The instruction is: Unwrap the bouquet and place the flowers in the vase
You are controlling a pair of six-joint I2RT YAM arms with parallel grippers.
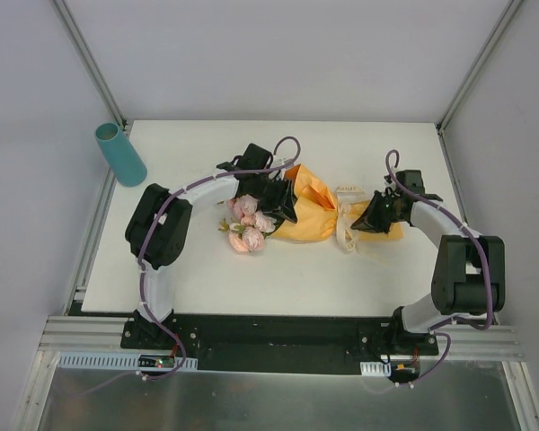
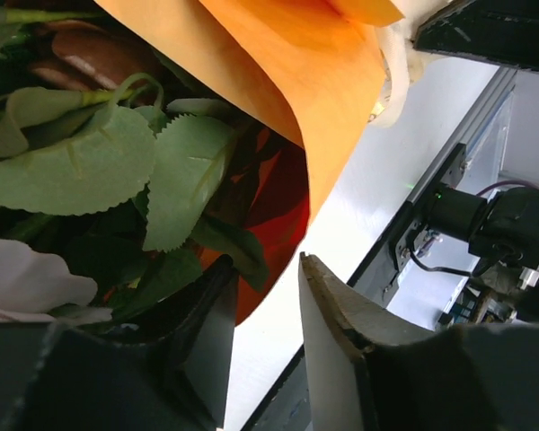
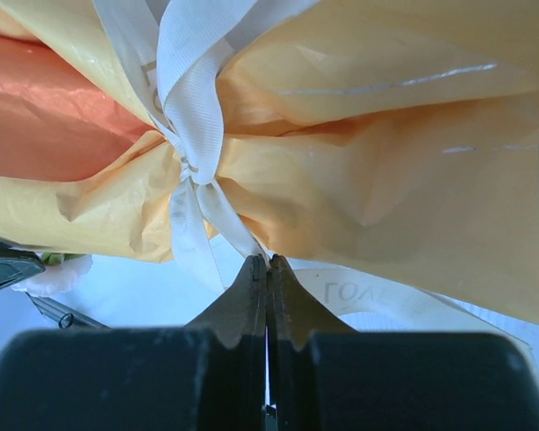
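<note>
**Ribbon not yet undone; bouquet fully wrapped**

Right jaws: clenched tight, tips pinching what looks like a tail of the cream ribbon (image 3: pixel 190 117) just below its knot. Left jaws: parted, the paper's edge seen between them, poised at the mouth of the orange paper (image 2: pixel 287 81) beside the leaves. The bouquet (image 1: pixel 310 214) lies on its side mid-worktop (image 1: pixel 278 278), with the flowers (image 1: pixel 250 224) spilling towards the left arm. Recommendation: draw the tail straight away from the knot, low along the worktop, while the left jaws pin the paper so the bundle does not drag. A sideways tug risks tightening the knot. The vase (image 1: pixel 119 153) stands at the far left corner, well apart
</note>
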